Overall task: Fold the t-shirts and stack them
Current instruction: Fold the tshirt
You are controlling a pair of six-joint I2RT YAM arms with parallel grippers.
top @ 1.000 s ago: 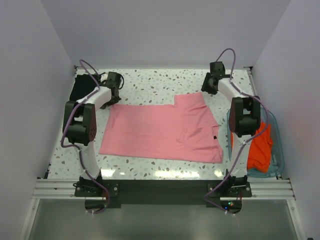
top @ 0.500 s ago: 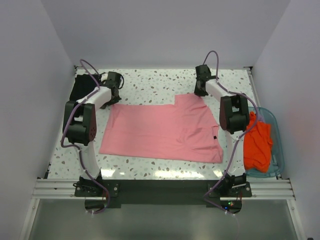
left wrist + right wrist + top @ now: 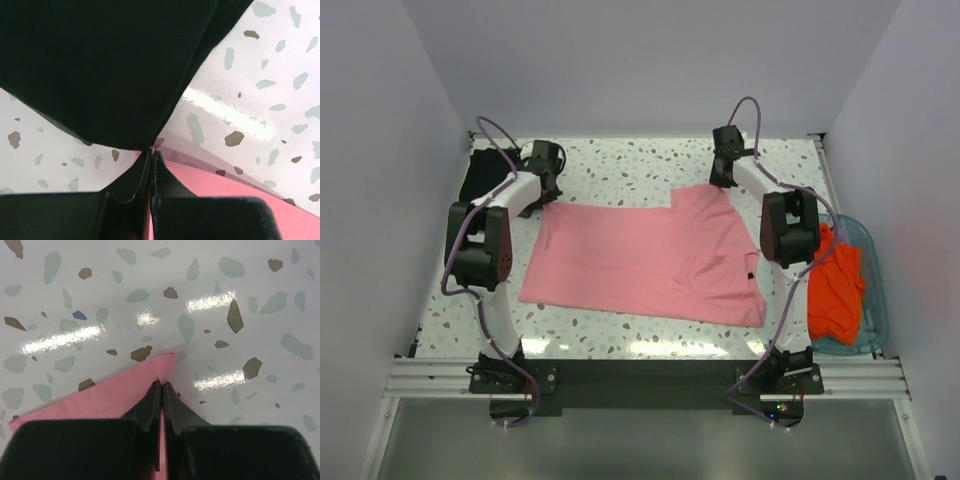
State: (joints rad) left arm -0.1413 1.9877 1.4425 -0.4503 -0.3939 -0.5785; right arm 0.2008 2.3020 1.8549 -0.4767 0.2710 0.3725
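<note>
A pink t-shirt [image 3: 650, 255] lies spread flat across the middle of the table. My left gripper [image 3: 545, 190] is shut on its far left corner, with pink cloth [image 3: 240, 187] between and beside the jaws [image 3: 152, 152]. My right gripper [image 3: 723, 178] is shut on the shirt's far right corner [image 3: 125, 385], pinched at the hem [image 3: 162, 385]. A black t-shirt [image 3: 482, 175] lies folded at the far left, filling the top of the left wrist view [image 3: 100, 65]. Orange-red t-shirts [image 3: 835, 290] sit bunched in the tub.
A teal see-through tub [image 3: 865, 300] stands at the right edge of the table beside my right arm. White walls close in the speckled tabletop [image 3: 630, 165] on three sides.
My right gripper moved left and down onto the pink shirt's far right corner and shut on it. The left gripper stayed shut on the far left corner.
</note>
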